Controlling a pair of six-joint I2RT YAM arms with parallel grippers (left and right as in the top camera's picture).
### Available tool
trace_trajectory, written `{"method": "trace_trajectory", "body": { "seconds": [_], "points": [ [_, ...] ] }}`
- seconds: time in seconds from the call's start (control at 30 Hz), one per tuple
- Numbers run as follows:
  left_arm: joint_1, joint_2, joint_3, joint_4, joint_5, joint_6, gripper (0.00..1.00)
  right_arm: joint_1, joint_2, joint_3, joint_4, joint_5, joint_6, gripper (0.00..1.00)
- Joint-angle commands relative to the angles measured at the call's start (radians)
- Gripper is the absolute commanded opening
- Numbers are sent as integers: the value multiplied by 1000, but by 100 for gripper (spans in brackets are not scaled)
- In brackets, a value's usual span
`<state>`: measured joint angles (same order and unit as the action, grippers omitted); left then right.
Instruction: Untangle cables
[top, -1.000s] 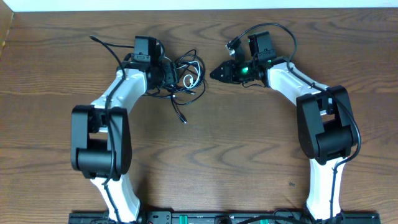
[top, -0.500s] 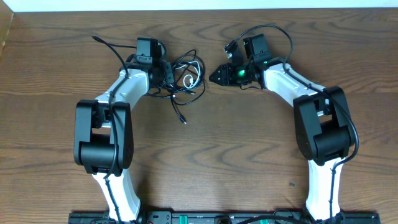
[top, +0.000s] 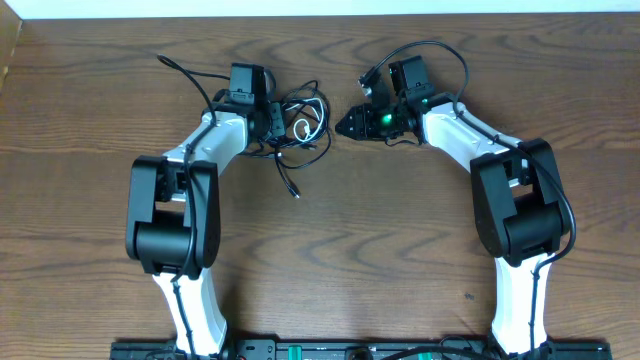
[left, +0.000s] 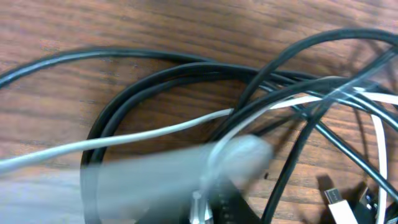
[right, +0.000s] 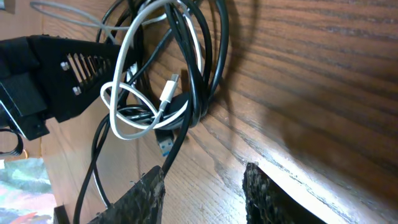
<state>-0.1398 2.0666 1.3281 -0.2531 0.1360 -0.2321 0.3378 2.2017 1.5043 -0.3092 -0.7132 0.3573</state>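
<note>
Black and white thin cables (top: 303, 130) lie tangled on the brown wooden counter (top: 350, 230). The left gripper (top: 273, 117) sits among them, and I cannot tell its state. The right gripper (right: 202, 193) is spread and empty nearby.

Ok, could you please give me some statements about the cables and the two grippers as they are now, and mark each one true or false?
1. The white cable lies in the same pile as the black cables. True.
2. The right gripper holds a cable. False: its fingers stand apart with nothing between them, and it is beside the pile, not touching it.
3. The left gripper is at the pile, on its left edge in the overhead view. True.
4. The cables lie straight and apart from each other on the table. False: they loop over one another in one tangle.
</note>
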Motion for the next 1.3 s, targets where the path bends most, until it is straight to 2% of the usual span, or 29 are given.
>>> {"method": "trace_trajectory", "body": {
  "seconds": [0.0,0.1,0.13,0.17,0.2,0.37,0.6,0.8,0.97,1.27],
  "points": [
    [-2,34,-2,-10,-25,7,8,5,-23,6,-2,-4,-14,40],
    [-1,13,-2,-19,-25,7,8,5,-23,6,-1,-6,-14,38],
    [-1,-5,-2,-29,-25,7,7,4,-24,7,0,-15,-14,33],
    [-1,-59,-2,-57,-20,7,7,5,-33,7,0,-32,-15,22],
    [-1,-87,-2,-71,-13,6,7,6,-43,7,2,-31,-17,21],
    [-2,-294,-2,-119,69,6,7,16,-142,7,2,13,-48,28],
    [-2,-496,-2,-141,229,-37,7,39,-264,7,2,29,-22,31],
    [-2,-557,-2,-142,299,-82,7,83,-269,7,5,29,-22,33],
    [-2,-566,-2,-145,299,-104,7,111,-269,7,19,-54,-136,42],
    [-2,-566,-2,-142,299,-146,7,116,-269,7,-34,-68,-207,55]
  ]
}}
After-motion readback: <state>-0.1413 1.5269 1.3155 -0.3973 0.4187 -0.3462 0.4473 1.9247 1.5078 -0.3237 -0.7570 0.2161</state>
